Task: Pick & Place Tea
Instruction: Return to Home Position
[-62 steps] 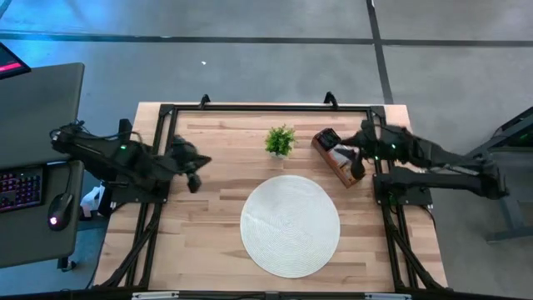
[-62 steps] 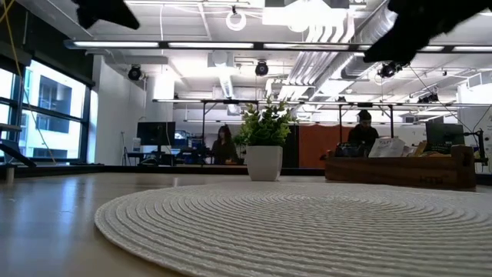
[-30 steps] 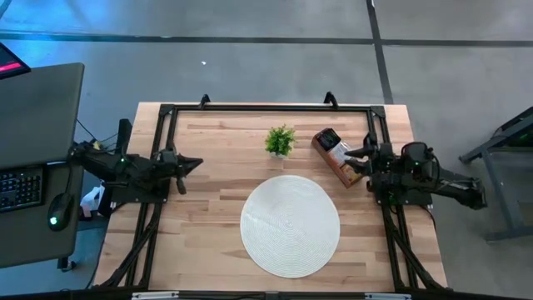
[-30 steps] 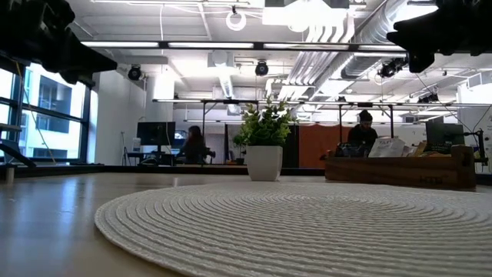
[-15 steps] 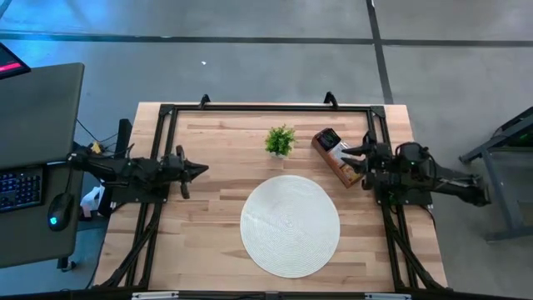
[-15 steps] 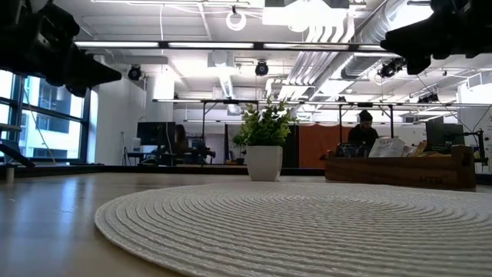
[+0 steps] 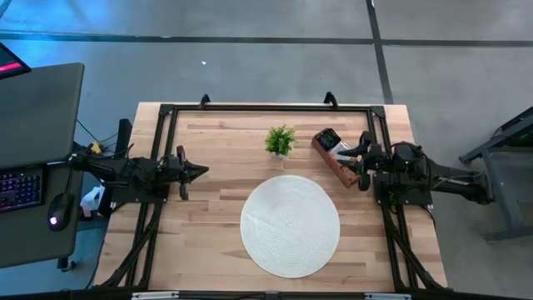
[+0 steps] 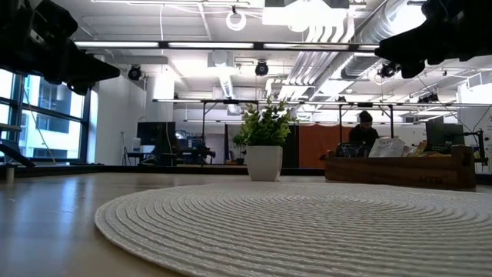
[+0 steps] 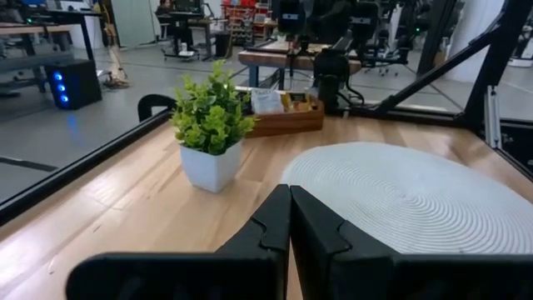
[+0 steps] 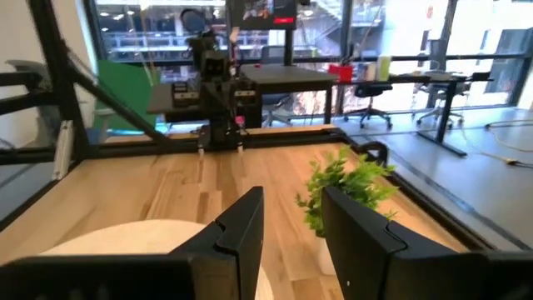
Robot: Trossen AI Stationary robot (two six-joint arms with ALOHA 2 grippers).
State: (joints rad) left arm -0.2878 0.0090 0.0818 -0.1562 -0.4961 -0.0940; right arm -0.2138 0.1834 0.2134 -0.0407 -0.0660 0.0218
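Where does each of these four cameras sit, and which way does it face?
High view: above the table, facing down; left gripper and right gripper show.
Low view: at table height, facing across the round mat to the potted plant; arms at top corners.
Left wrist view: on the left arm, facing plant and wooden tray; shut fingers show.
Right wrist view: on the right arm, facing the plant; open fingers show.
All share the plant.

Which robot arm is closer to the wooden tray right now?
The right. The right gripper hangs over the tray; the left gripper is across the table, beyond the plant.
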